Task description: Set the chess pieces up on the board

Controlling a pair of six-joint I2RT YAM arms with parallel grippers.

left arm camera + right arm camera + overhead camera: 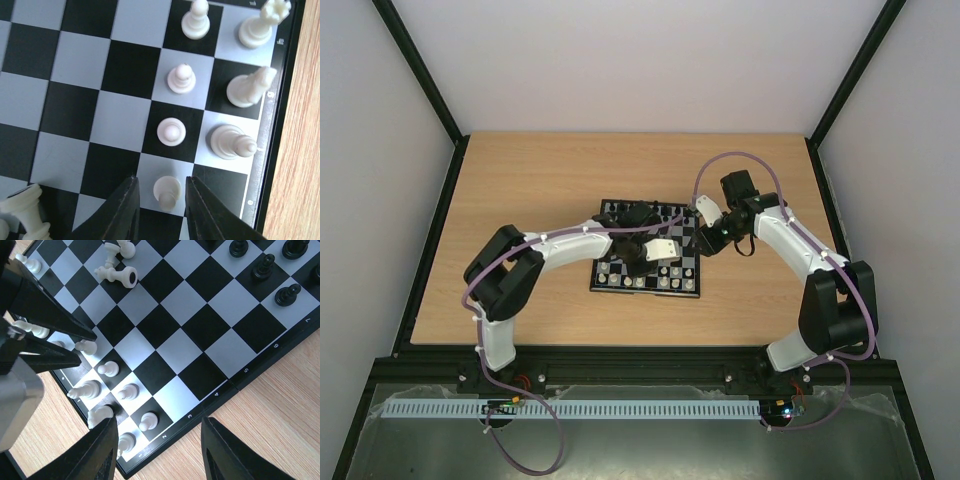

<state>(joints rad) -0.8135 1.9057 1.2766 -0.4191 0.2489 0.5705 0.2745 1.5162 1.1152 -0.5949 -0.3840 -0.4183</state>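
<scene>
Straddling a tiny cream-white pawn [167, 191], the left pincer [162, 180] is standing with its black fingers [125, 215] slightly apart. A sliver of square is showing on either side of the pawn, so the jaws are looking parted, not pinching it. The pawn is sitting upright on a pale square of the small black-and-pale checkered chessboard [120, 120], one row in from the edge.

Ahead of the fingertips, three more cream-white pawns [171, 131] are lining up along that same row. On the right finger's side of them, a bishop-like piece [232, 141], a knight [250, 87] and a rook [263, 24] are standing along the thin black border. Past the border the light wood-grain counter [305, 160] is showing.

The right pincer [157, 430] is hanging over the board's side rim, spread wide and empty. Well beyond it, toward mid-board, a few loose white pieces [116, 271] are lying on their sides. Further off, black pieces [263, 266] are standing upright near the opposite edge.

By my reading, the white corner nearest the left pincer is looking finished, while the toppled white pieces are waiting for their squares. How complete the black side is I cannot tell, as only part of it is showing. All the figurines are looking far smaller than a finger.
</scene>
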